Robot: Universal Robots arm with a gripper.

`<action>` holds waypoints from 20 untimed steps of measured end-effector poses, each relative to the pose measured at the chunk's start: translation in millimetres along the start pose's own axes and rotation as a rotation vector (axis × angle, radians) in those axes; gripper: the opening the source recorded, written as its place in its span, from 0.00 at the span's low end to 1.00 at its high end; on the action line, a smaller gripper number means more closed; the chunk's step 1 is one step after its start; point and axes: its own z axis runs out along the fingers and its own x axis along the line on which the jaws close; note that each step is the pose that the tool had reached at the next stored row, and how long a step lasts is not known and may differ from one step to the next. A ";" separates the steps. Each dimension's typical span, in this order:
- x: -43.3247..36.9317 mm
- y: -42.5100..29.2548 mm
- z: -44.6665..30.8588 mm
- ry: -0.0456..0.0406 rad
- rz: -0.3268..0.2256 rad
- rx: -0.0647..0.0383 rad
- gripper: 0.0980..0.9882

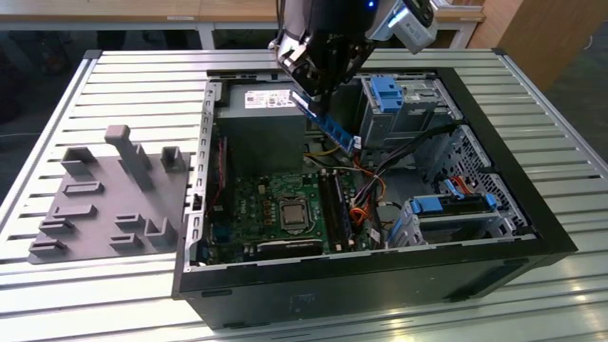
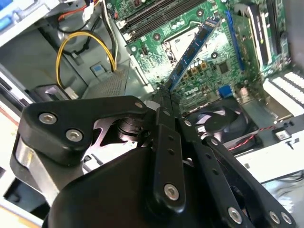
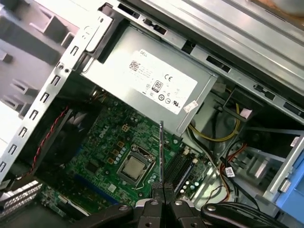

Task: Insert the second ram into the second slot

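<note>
Well, the tool (image 1: 306,94) is clamped on the thin blue circuit-board ram stick (image 1: 334,128), tilted high at upper centre of the exterior view, well above the long black motherboard slots (image 1: 332,206); descend skewed and it could jam.

The second ram (image 1: 332,127) aloft, not yet seated.
Thin blue circuit-board stick with small dark chips, tilted, its lower end pointing down over the case's (image 1: 380,274) far half; the black slots (image 1: 332,206) lie nearer, apart from it.
</note>
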 end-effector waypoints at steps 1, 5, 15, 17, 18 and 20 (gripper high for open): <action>0.0 0.0 0.1 -0.0006 0.016 -0.001 0.02; -0.1 0.0 0.4 -0.0027 0.077 -0.004 0.02; -0.1 0.0 1.5 -0.0087 0.242 -0.013 0.02; -0.1 0.0 1.7 -0.0098 0.278 -0.015 0.02; -0.1 0.0 1.8 -0.0104 0.296 -0.016 0.02; -0.2 0.0 2.2 -0.0118 0.334 -0.018 0.02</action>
